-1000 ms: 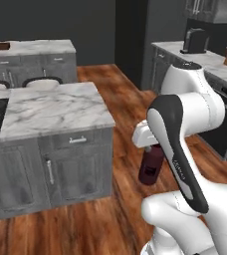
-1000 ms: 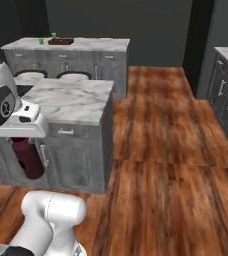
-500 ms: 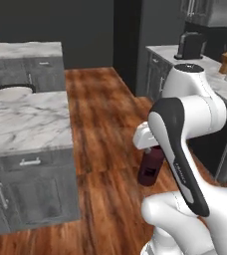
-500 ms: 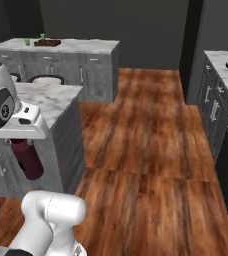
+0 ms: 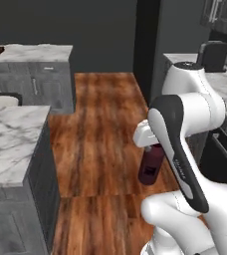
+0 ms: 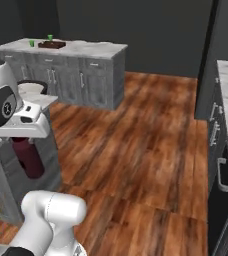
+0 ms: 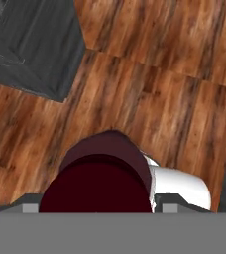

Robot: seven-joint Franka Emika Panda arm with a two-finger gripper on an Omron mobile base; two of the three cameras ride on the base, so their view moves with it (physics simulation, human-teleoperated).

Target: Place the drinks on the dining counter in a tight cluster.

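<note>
Currently in transit, by the look of it: the gripper [image 5: 153, 149] hangs under the folded arm with the wide dark maroon bottle [image 5: 151, 164] clamped between its jaws, carried upright and clear of the wooden floor [image 5: 103, 124]. Right base view shows the same maroon bottle [image 6: 28, 157] slung below the white hand, just beside the grey side of a marble-topped island [image 6: 41, 100]. Hand view looks straight down on the bottle's dark cap [image 7: 96, 186], floorboards beneath, nothing supporting it but the grip. Judgement on progress: one drink is picked up and none can be seen set down yet. A long marble counter [image 6: 81, 47] on grey cabinets stands at the far side of the room with two small bright green cups [image 6: 31, 43] and a dark tray [image 6: 52, 44] on it; those cups are not the drinks. Whether that counter or the near island is the dining counter I cannot tell from here. No slim green bottle or small grey bottle is to be made out. Left to do, as I read it: reach the dining counter, set this bottle down, and bring all three drinks close together.
</note>
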